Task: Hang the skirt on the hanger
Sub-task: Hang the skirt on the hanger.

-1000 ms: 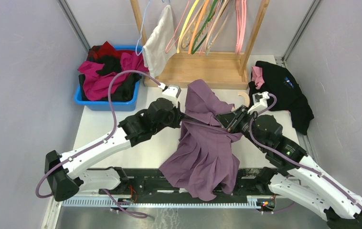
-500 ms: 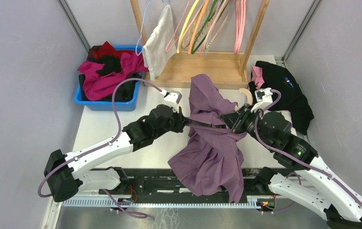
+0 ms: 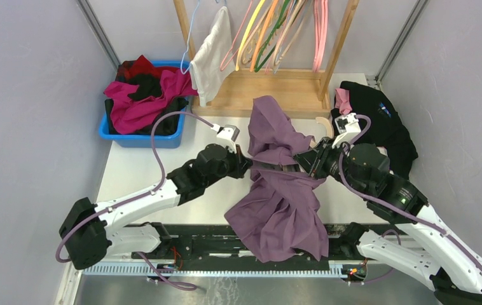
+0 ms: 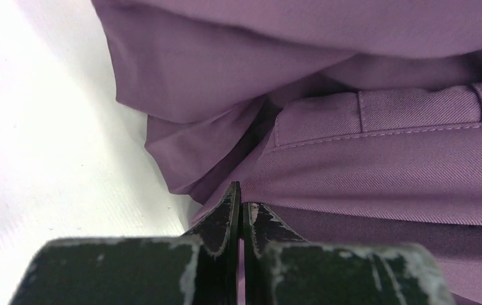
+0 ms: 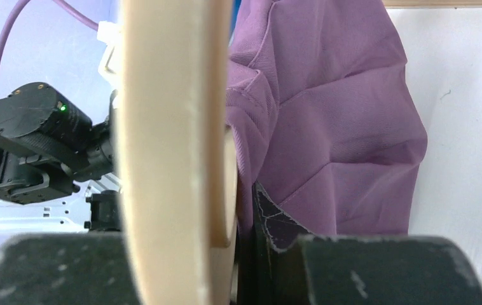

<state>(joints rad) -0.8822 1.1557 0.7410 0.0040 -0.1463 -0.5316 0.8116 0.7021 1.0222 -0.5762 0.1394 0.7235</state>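
left gripper (image 3: 245, 163) jaws pinched purple skirt (image 3: 283, 206) waistband | right gripper (image 3: 304, 162) jaws clamped cream hanger (image 5: 170, 127) | skirt hung over table (image 3: 133, 170) edge

The skirt (image 4: 385, 159) is matt purple twill cloth; the hanger (image 5: 168, 127) is smooth pale plastic.

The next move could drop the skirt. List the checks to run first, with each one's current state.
1. The left end effector pinches the skirt: ok.
2. The right end effector grips the hanger: ok.
3. The hook is free of fabric: ok.
4. Skirt seated on hanger: cannot tell, fabric hides it.
5. Skirt clear of the table near edge: not ok, it drapes over.
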